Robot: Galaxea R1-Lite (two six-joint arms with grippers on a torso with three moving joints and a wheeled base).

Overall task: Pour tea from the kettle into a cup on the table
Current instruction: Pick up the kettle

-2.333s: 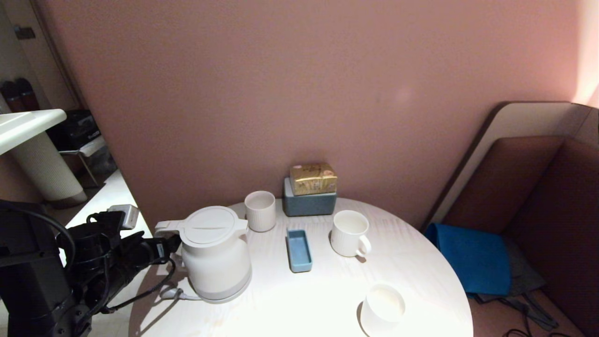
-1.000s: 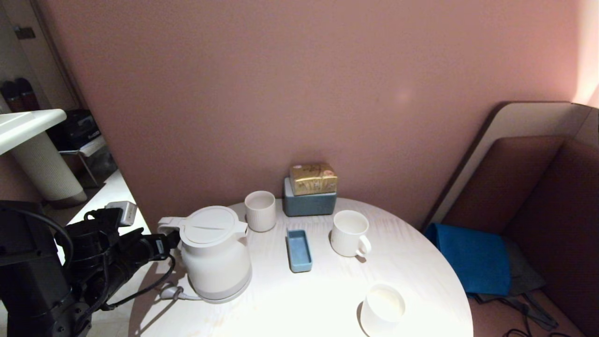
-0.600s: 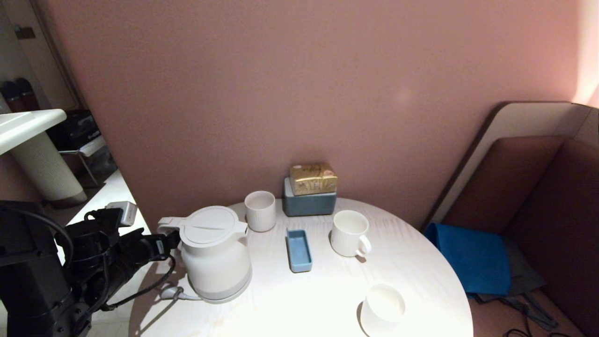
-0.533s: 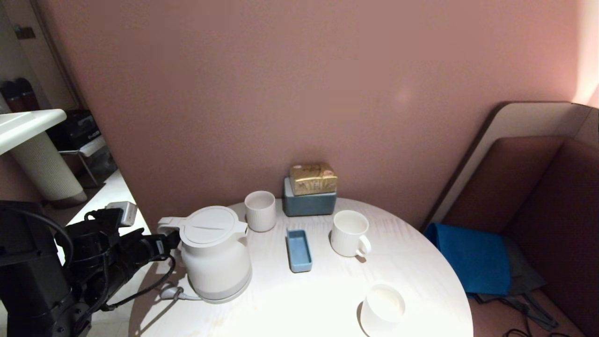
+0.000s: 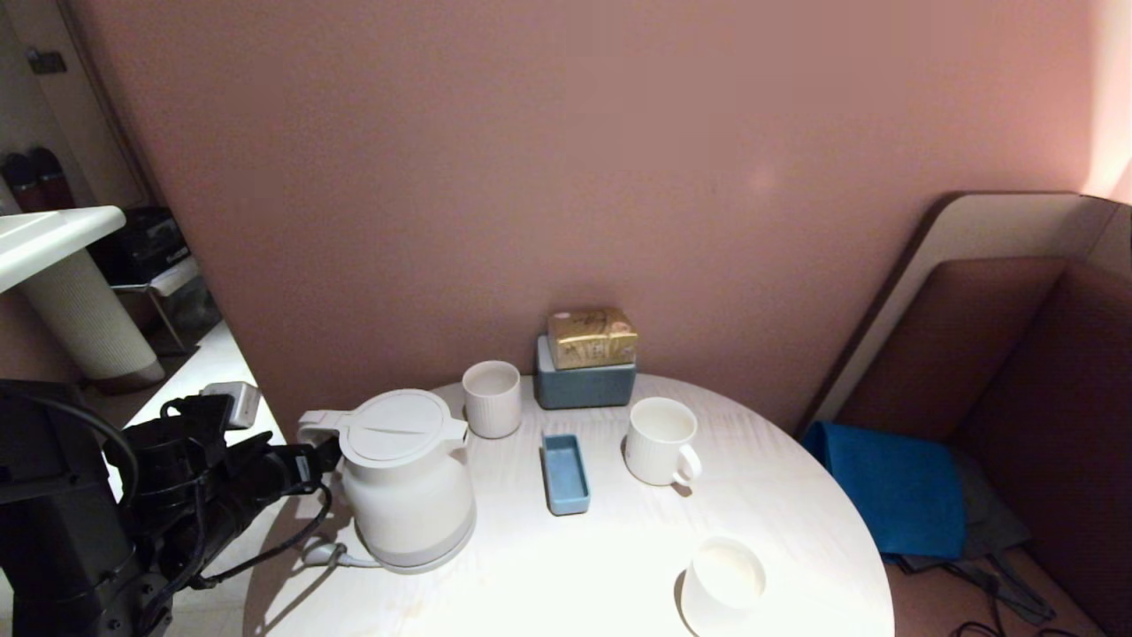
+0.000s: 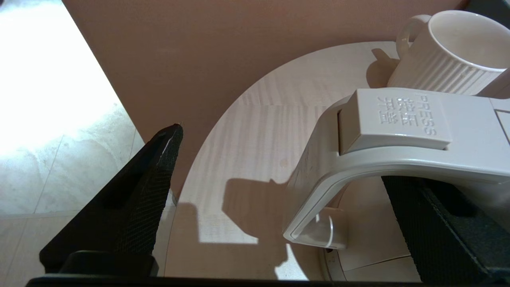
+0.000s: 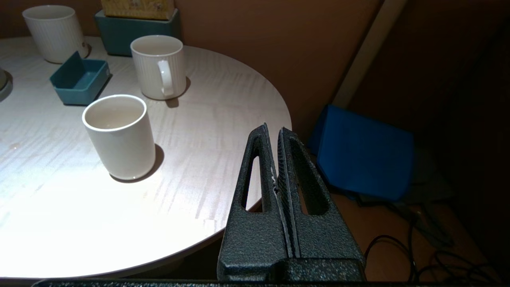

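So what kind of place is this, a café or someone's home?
Probably a café or tea-room corner, though a home nook is possible. A small round table stands against the wall beside a padded bench, set with a kettle, several cups and a tissue box.

The kettle (image 6: pixel 398 131) handle's button reads "PRESS".

Pink wall (image 5: pixel 566 177), brown bench (image 5: pixel 1017 354)
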